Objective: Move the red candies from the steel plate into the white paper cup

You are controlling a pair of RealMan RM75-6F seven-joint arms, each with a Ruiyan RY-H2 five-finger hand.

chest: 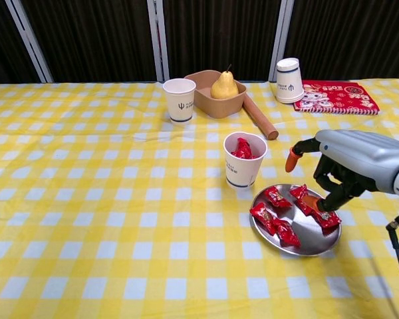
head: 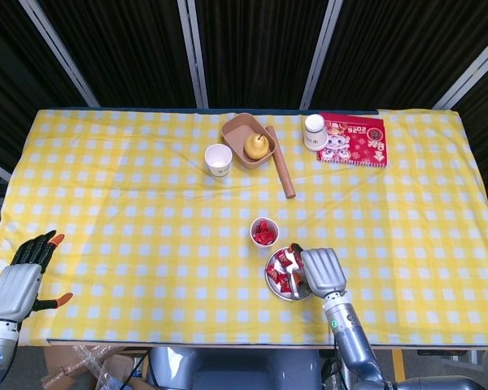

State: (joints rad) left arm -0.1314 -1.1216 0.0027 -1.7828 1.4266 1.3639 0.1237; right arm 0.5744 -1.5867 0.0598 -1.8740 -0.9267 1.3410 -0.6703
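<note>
The white paper cup (chest: 243, 166) stands mid-table with red candies (chest: 241, 150) inside; the head view shows the cup (head: 264, 231) from above. Just right of it lies the steel plate (chest: 306, 238) with several red candies (chest: 276, 197) on it. My right hand (chest: 351, 164) hovers over the plate's right side, index finger held apart, thumb tip down at the right-hand candies (chest: 326, 217). It grips nothing that I can see. In the head view the right hand (head: 323, 271) covers the plate's (head: 272, 280) right edge. My left hand (head: 19, 282) is spread at the table's front left corner, empty.
At the back stand a second white cup (chest: 179, 100), a brown tray (chest: 209, 101) with a pear (chest: 223, 86), a wooden rolling pin (chest: 259, 117), an upside-down cup (chest: 288, 80) and a red booklet (chest: 336, 96).
</note>
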